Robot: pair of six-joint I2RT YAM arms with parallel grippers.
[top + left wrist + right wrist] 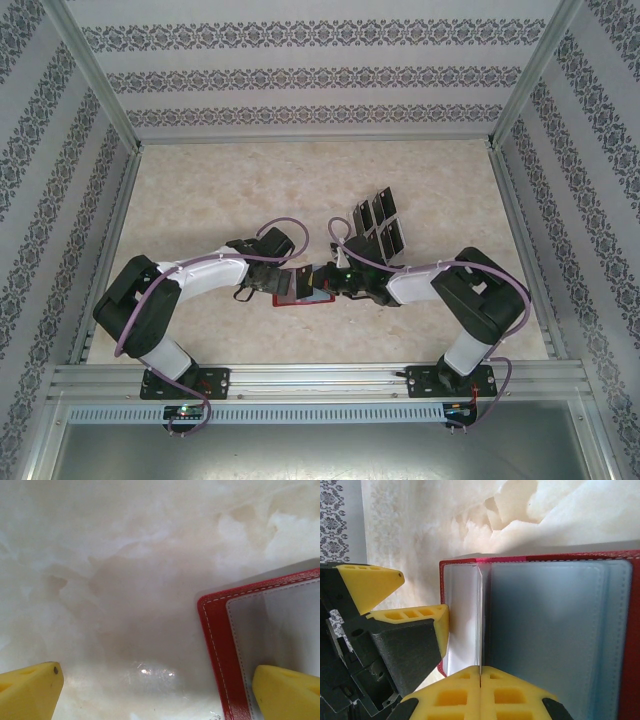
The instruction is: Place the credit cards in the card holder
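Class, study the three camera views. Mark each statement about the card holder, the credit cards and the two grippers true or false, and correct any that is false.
1. The card holder lies open on the table. True.
2. The left gripper is shut. False: its jaws stand wide open, with one fingertip over the card holder's grey inside.
3. The credit cards are inside the card holder. False: they stand apart from it, farther back on the table.
4. The right gripper is shut on a thin inner leaf of the card holder. True.
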